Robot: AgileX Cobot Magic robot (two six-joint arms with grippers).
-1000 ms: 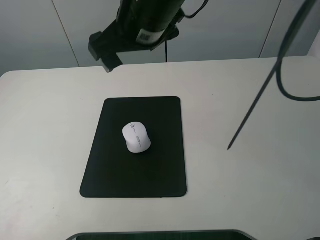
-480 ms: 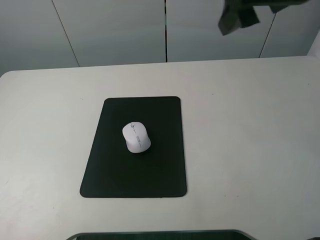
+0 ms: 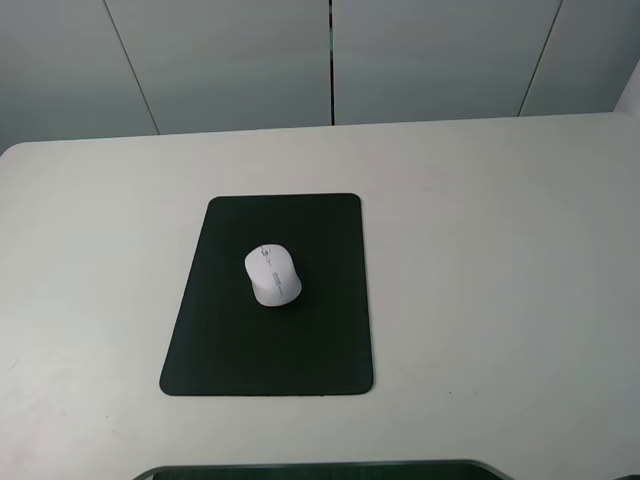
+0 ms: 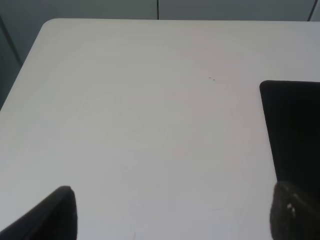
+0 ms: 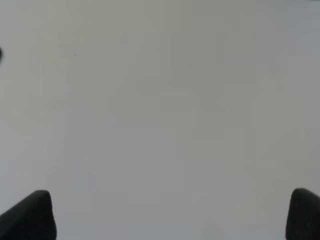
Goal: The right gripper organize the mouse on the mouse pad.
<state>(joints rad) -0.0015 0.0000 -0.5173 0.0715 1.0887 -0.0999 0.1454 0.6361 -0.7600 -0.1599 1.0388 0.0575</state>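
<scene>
Grey wall panels back a pale counter (image 3: pixel 500 250) where the pad (image 3: pixel 230 350) lies left of centre, the mouse (image 3: pixel 272 274) resting on its middle. The right pincer (image 5: pixel 170 212) is out of the high view; its wrist view shows its fingers spread wide over bare counter, empty, well apart from the mouse. The left pincer (image 4: pixel 172 212) is also wide, near the pad's edge.

Your left gripper (image 4: pixel 170 212) with matte black, rounded fingertips (image 4: pixel 50 217), one speckled pale, your right gripper (image 5: pixel 170 215) with plain black tips.
</scene>
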